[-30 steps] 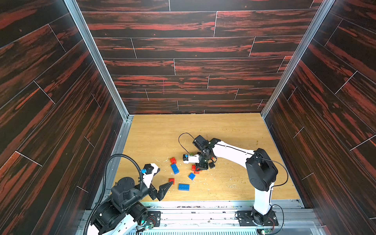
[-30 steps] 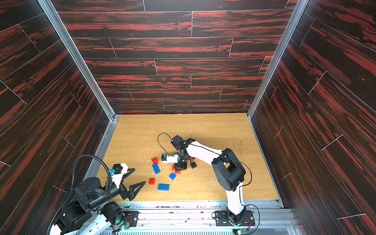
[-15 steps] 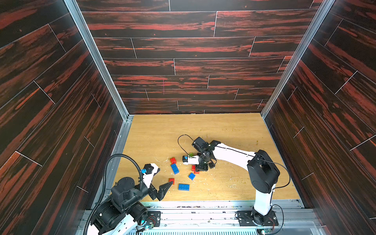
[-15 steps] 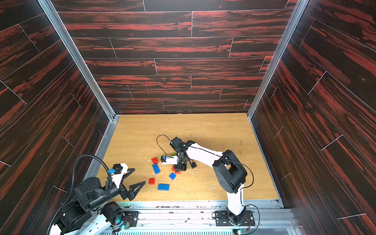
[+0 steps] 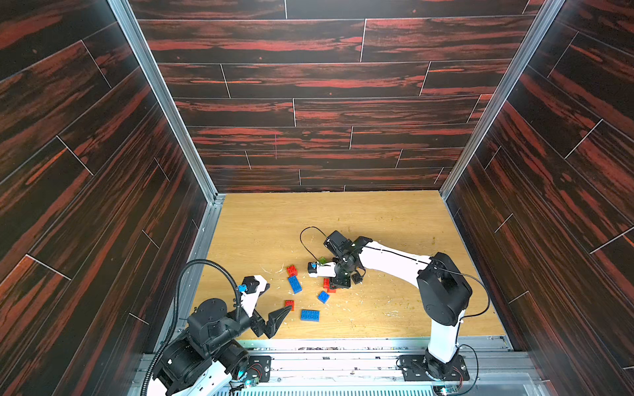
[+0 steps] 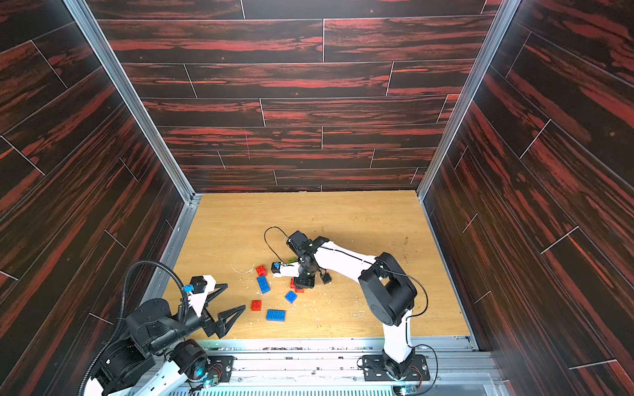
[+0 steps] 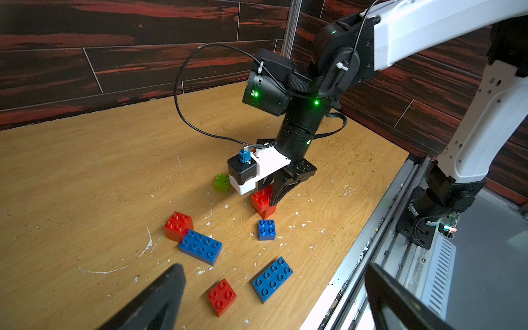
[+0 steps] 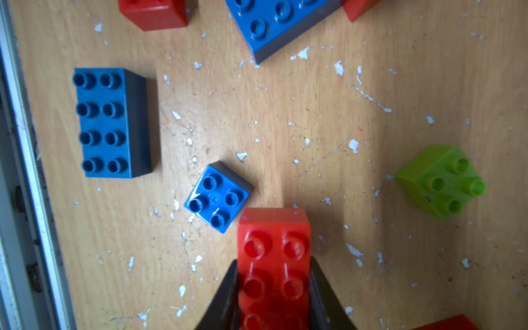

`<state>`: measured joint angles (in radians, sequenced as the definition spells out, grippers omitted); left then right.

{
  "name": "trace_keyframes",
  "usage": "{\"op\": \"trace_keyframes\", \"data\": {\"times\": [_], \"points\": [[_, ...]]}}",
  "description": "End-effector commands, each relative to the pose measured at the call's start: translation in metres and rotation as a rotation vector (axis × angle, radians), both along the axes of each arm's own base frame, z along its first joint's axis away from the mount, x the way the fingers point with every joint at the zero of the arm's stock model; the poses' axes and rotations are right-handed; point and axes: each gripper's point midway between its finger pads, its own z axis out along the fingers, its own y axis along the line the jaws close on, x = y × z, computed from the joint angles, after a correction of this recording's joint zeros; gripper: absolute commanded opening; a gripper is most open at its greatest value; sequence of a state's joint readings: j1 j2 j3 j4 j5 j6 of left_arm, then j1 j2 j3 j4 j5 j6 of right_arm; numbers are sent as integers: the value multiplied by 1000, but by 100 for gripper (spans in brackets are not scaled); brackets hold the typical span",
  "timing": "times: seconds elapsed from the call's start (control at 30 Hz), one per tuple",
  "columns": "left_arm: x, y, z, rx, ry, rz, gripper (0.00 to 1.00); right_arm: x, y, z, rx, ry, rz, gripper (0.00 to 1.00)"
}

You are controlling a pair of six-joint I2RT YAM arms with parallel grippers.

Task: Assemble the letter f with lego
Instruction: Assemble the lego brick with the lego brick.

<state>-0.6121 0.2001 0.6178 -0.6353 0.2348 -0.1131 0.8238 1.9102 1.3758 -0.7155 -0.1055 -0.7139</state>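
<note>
Floor board (image 5: pixel 377 223): pale wood-grain surface, matt, scratched and flecked with white chips. Wall panels (image 5: pixel 308 79): dark wood-look planks streaked with red, faint sheen. Corner posts (image 5: pixel 161 103) and front rail (image 5: pixel 343 344): bare brushed metal. Red brick (image 8: pixel 274 257), blue brick (image 8: pixel 110 123) and green brick (image 8: pixel 441 183): smooth moulded plastic, glossy, the red one finely scratched. Right arm shell (image 5: pixel 387 262): smooth white plastic, with matt black joints. Hose (image 5: pixel 202 262) at the left arm: ribbed black plastic.
</note>
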Motion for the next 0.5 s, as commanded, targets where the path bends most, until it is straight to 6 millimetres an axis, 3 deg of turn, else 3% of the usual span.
{"op": "trace_keyframes", "data": {"times": [0.0,0.47], "points": [[1,-1,-4,2,7,1,100,-16,-17,-21,-80,59,-8,22],[1,-1,-3,1,6,1,100,-2,-12,2,-63,-4,-35,35]]}}
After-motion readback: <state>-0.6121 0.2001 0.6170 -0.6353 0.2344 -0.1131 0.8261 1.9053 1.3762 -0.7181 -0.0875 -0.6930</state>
